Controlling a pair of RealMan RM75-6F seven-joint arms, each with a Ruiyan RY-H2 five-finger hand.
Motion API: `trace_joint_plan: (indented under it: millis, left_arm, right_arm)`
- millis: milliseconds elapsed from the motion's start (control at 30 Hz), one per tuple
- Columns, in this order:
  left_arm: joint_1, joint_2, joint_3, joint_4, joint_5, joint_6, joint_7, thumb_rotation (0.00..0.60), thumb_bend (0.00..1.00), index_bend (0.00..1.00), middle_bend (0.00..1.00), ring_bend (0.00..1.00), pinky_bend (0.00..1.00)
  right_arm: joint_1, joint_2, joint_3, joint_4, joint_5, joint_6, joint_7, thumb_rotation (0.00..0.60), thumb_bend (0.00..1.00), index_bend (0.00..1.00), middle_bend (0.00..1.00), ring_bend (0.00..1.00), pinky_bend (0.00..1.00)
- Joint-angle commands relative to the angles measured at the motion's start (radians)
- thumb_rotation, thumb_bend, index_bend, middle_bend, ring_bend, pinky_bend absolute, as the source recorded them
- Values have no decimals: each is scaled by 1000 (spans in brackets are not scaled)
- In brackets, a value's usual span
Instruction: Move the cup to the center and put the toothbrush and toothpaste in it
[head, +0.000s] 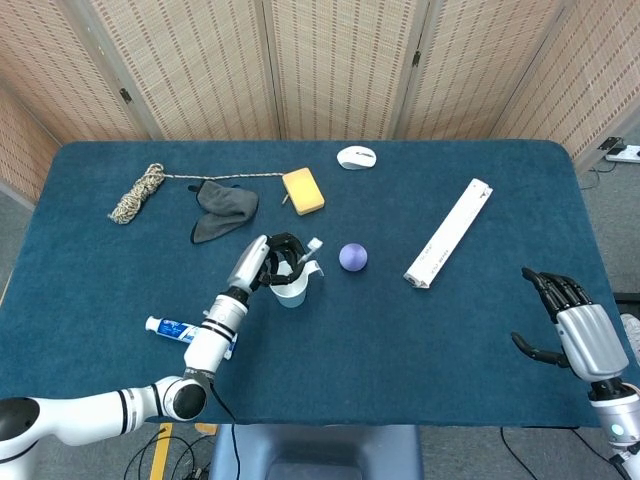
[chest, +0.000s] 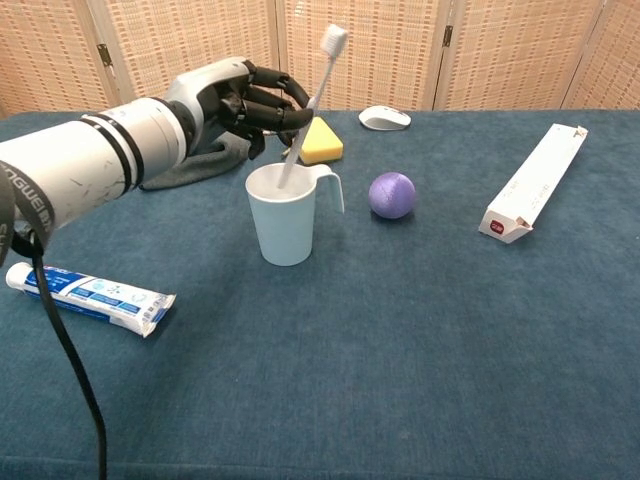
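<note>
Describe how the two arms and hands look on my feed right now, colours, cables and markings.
The left arm is white with black bands and a black cable; the left hand has black fingers. The right hand has a silver back, black fingers and a white wrist.

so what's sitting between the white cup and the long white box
Only the purple ball lies between the white handled cup and the long white cardboard box; the rest is bare blue tablecloth. The chest view shows it best.

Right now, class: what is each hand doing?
Left hand: holds the toothbrush, its lower end in the cup.
Right hand: open, empty.
</note>
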Motion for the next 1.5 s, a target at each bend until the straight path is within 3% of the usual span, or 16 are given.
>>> trace_joint_plan:
  millis: [33,200,333,500,567,700,900,1100,1267,1500]
  left_arm:
    - [10,13,13,-12,16,-6,5,600,457,427,463,360,681]
    - [39,45,39,-40,56,3,12,600,457,321,310,226,594]
    - [75,91,59,-69,114,26,-2,600,456,239,288,215,588]
    - [136,187,115,-102,232,59,-21,600,455,239,288,229,587]
    - [155,232,144,-115,275,57,-25,600,455,263,309,255,587]
    - [193,310,211,-120,389,80,-23,600,454,351,428,398,590]
    - [221,408,321,-104,565,103,28,600,444,347,496,446,600]
    - [230,461,402,-87,677,101,91,600,366,311,558,501,640]
    - [218,466,441,-63,734,76,190,600,361,303,625,562,691]
    - [207,429,458,-19,715,16,279,600,361,278,725,675,754]
  right_arm:
    - [0,0,-1,0,-3,1,1,600,206,0,190,166,182]
    - [-2,3,-2,-5,-12,8,4,600,209,0,190,166,182]
    - [-4,5,-2,-8,-18,15,6,600,210,0,190,166,182]
    - [-5,8,-1,-12,-21,21,7,600,210,0,190,166,182]
    - [-4,7,0,-13,-24,20,6,600,210,0,190,166,182]
    - [3,5,2,-15,-25,13,2,600,210,0,190,167,182]
    - [13,3,7,-20,-25,0,-6,600,210,0,190,171,182]
    - [21,-2,8,-18,-20,-13,-10,600,210,0,190,172,182]
    - [23,-2,8,-18,-20,-15,-11,600,210,0,190,176,182]
    - [20,-3,7,-16,-16,-13,-10,600,210,0,190,181,182]
